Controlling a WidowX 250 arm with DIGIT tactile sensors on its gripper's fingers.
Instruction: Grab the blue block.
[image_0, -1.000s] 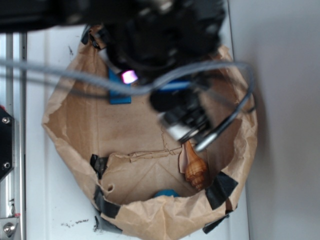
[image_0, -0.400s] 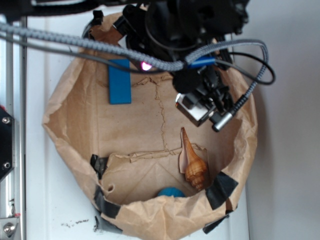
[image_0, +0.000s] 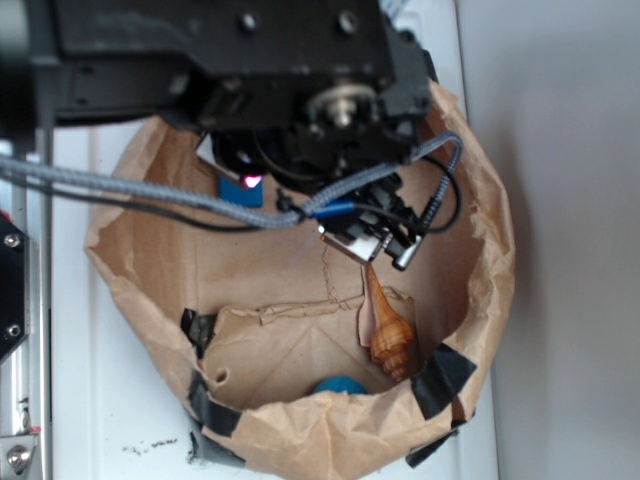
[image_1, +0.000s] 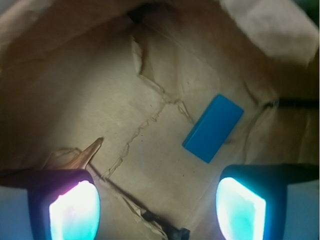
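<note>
Gripper (image_1: 157, 210) of the WidowX hangs spread wide inside the brown paper bag (image_0: 150, 290), its two glowing fingers (image_1: 74, 210) far apart at the bottom of the wrist view, with nothing held between them and nothing touching them. Relative to the bag, the arm (image_0: 230, 70) covers the far rim and much of the opening in the exterior view. That view shows only a small blue sliver of the blue block (image_0: 245, 192) beneath the arm, near the bag's far left wall; the wrist view shows the whole slab (image_1: 213, 128) lying flat and tilted on the bag's creased floor, ahead of the fingers and nearer the right one, clearly apart from both. A tan spiral shell (image_0: 388, 335) lies by the bag's near right wall, and a blue ball (image_0: 338, 385) peeks over the near rim, seen only in the exterior view.
</note>
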